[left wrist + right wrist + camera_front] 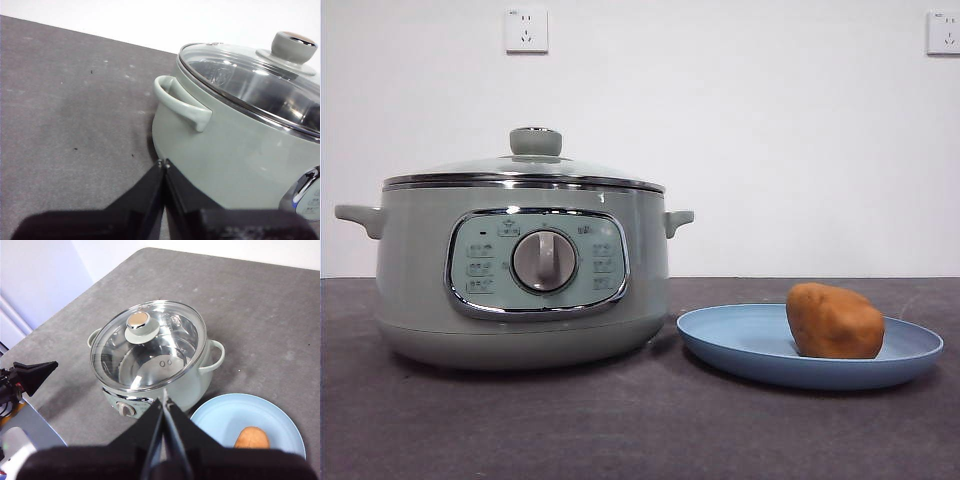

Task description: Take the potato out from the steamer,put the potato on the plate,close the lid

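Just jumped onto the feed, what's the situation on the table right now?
Nothing is being handled at the moment. The potato lies on the plate, beside the steamer, and the lid sits on the steamer. The left gripper is shut and empty, low beside the steamer's side handle. The right gripper is shut and empty too, held high above the steamer and plate. By how things lie, all three steps look done.

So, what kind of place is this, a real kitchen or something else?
Probably a test bench, not a kitchen: a bare grey table at a plain white wall with sockets, holding only a sage-green cooker and a blue plate.
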